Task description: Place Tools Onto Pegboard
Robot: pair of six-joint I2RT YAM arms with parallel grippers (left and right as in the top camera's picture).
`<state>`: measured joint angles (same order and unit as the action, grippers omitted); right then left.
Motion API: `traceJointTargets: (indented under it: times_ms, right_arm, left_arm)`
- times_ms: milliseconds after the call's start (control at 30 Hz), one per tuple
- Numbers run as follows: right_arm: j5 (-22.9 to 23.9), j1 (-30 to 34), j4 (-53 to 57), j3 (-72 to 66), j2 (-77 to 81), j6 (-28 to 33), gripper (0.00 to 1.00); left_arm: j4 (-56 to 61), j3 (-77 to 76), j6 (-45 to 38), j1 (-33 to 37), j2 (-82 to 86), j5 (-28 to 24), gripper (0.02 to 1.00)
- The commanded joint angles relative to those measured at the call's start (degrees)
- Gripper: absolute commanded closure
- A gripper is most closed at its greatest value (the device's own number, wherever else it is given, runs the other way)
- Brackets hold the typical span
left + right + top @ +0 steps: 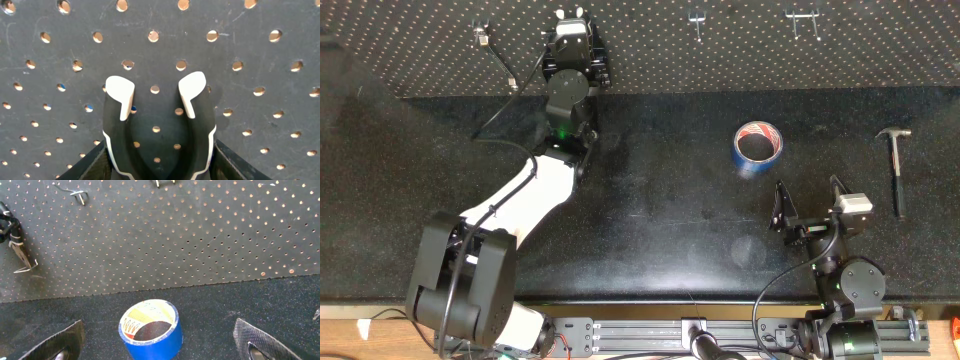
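I see the left end effector (156,95) at the upper left of the top view, nose to the pegboard (650,50). It holds a tool with black, white-tipped handles. Right of centre, a blue roll of tape (758,147) lies flat on the black tabletop (660,200), hole upward, short of the board. Just below it in the frame, the right end effector (810,200) is spread wide and empty. The roll sits straight ahead of it, between it and the pegboard, so I judge the right arm by far the nearer one for that pick. At the far right lies a hammer (896,170), its handle running up and down the frame with the head toward the board. Two bare hooks (803,20) wait at the upper right.
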<state>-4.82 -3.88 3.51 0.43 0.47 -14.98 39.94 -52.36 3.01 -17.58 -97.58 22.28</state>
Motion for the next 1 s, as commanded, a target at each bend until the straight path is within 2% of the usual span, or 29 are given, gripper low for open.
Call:
traceJointTargets:
  times_ms: [33, 67, 133, 233, 267, 333, 400, 467, 533, 567, 667, 800, 900, 1000]
  right_arm:
    - [-0.74, -0.33, 0.2, -0.2, -0.42, -0.85, 0.025]
    - [-0.74, -0.33, 0.2, -0.2, -0.42, -0.85, 0.025]
    - [-0.74, -0.33, 0.2, -0.2, -0.42, -0.85, 0.027]
    - [-0.74, -0.33, 0.2, -0.2, -0.42, -0.85, 0.025]
    - [-0.74, -0.33, 0.2, -0.2, -0.42, -0.85, 0.025]
    - [-0.74, -0.33, 0.2, -0.2, -0.42, -0.85, 0.025]
    - [-0.74, -0.33, 0.17, -0.2, -0.39, -0.85, 0.025]
    - [-0.74, -0.33, 0.17, -0.2, -0.42, -0.85, 0.025]
    - [-0.74, -0.33, 0.2, -0.2, -0.42, -0.85, 0.025]
    - [-0.74, -0.33, 0.17, -0.2, -0.42, -0.85, 0.025]
    - [-0.74, -0.33, 0.2, -0.2, -0.42, -0.85, 0.025]
    - [-0.74, -0.33, 0.2, -0.2, -0.39, -0.85, 0.025]
    - [-0.74, -0.33, 0.2, -0.2, -0.42, -0.85, 0.025]
    - [-0.74, -0.33, 0.2, -0.2, -0.42, -0.85, 0.025]
  left_arm:
    - [1.66, -1.05, -0.31, 0.11, -1.18, -4.87, 0.448]
    - [1.64, -1.05, -0.31, 0.11, -1.18, -5.01, 0.417]
    - [1.66, -1.05, -0.31, 0.11, -1.16, -5.01, 0.277]
    - [1.66, -1.05, -0.31, 0.04, -1.14, -5.01, 0.272]
    - [1.68, -1.05, -0.31, 0.04, -1.14, -5.01, 0.226]
    - [0.17, -1.05, -0.33, 0.07, 1.16, -4.98, 0.023]
    - [-8.87, -1.05, -0.31, 0.76, 7.8, -5.01, 0.025]
    - [-23.71, -1.05, -0.28, 2.34, 16.55, -5.14, 0.023]
    - [-43.5, 0.57, -0.31, 6.78, 27.39, -10.84, 0.023]
    - [-45.62, 3.96, -0.31, 9.38, 31.04, -13.99, 0.023]
    - [-44.0, 14.43, -0.31, 12.57, 39.06, -18.64, 0.023]
    - [-32.5, 31.65, -0.31, 16.17, 54.73, -24.24, 0.023]
    - [-25.86, 41.07, -0.28, 17.27, 65.85, -25.57, 0.023]
    - [-25.97, 45.72, -0.28, 17.94, 74.71, -26.01, 0.023]
